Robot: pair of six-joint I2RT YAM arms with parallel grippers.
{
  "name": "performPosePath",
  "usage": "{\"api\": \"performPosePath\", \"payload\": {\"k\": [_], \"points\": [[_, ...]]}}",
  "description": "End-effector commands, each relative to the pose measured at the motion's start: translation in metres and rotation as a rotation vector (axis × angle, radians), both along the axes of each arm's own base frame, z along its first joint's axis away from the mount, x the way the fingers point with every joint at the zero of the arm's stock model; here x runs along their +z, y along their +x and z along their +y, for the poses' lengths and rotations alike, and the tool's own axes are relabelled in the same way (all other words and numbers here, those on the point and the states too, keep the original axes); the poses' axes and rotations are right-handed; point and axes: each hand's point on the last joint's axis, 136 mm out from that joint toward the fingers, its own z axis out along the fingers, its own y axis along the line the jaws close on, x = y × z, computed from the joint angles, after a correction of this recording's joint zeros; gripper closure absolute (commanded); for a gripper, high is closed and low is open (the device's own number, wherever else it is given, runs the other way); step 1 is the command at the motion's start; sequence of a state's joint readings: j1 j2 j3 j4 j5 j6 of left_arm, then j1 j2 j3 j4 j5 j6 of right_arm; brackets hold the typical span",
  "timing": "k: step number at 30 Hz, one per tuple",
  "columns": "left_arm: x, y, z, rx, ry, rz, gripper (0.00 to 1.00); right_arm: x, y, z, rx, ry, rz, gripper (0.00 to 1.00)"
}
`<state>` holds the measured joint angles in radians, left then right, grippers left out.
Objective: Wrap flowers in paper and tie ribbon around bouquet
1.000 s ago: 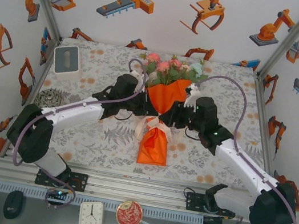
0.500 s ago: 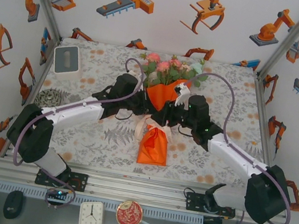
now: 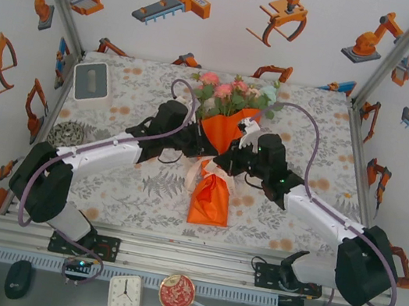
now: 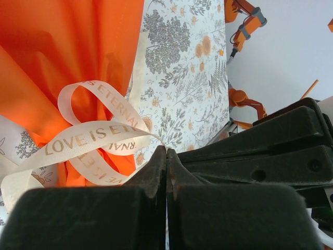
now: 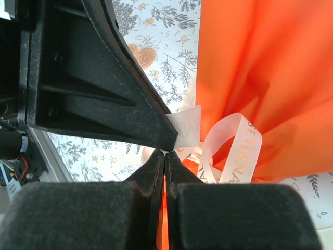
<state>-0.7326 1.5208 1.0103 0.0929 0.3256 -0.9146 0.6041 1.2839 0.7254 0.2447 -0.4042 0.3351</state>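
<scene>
Just ahead of my left end effector (image 4: 165, 151), clamped on the ribbon (image 4: 88, 138), the right end effector (image 5: 164, 155) has swung inward, pinched together; the bouquet (image 3: 223, 134) lies beside both, so I judge knotting underway.

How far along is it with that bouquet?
Wrapping looks done: the flowers stand out of a cone of orange paper. The ribbon already loops its narrow waist. In hand: the left gripper is shut on a ribbon strand, the right gripper shut beside it; whether that one pinches ribbon is unclear. Remaining, probably: pulling the ribbon snug and letting go.
</scene>
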Motion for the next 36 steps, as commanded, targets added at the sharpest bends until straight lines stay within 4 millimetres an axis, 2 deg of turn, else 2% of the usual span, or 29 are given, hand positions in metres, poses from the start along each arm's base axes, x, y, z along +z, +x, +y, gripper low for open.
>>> {"api": "performPosePath", "payload": {"k": [1,3,5,7,9,11,14,21,27,36], "points": [[0.019,-0.005,0.003,-0.037,0.013,-0.076,0.75,0.011,-0.009,0.001,0.043,0.008,-0.052,1.0],[0.038,0.002,0.007,-0.069,0.107,-0.22,0.55,0.002,-0.024,-0.002,0.088,-0.01,-0.023,1.0],[0.047,0.014,0.017,-0.06,0.22,-0.326,0.47,-0.006,-0.038,-0.007,0.11,-0.01,0.0,1.0],[0.048,0.026,0.025,-0.057,0.33,-0.417,0.46,-0.013,-0.051,-0.013,0.121,-0.006,0.021,1.0],[0.038,0.034,0.026,-0.118,0.452,-0.505,0.48,-0.019,-0.059,-0.019,0.109,-0.007,0.043,1.0],[0.018,0.036,0.024,-0.213,0.552,-0.546,0.51,-0.023,-0.064,-0.025,0.087,-0.015,0.061,1.0],[-0.012,0.039,0.023,-0.292,0.649,-0.502,0.55,-0.026,-0.067,-0.034,0.055,-0.033,0.077,1.0],[-0.044,0.027,-0.014,-0.492,0.528,-0.509,0.56,-0.029,-0.07,-0.038,0.051,-0.059,0.085,1.0],[-0.064,0.033,-0.029,-0.553,0.507,-0.552,0.53,-0.028,-0.067,-0.033,0.059,-0.048,0.09,1.0],[-0.078,0.038,-0.05,-0.585,0.433,-0.541,0.54,-0.023,-0.064,-0.031,0.058,-0.036,0.091,1.0]]}}
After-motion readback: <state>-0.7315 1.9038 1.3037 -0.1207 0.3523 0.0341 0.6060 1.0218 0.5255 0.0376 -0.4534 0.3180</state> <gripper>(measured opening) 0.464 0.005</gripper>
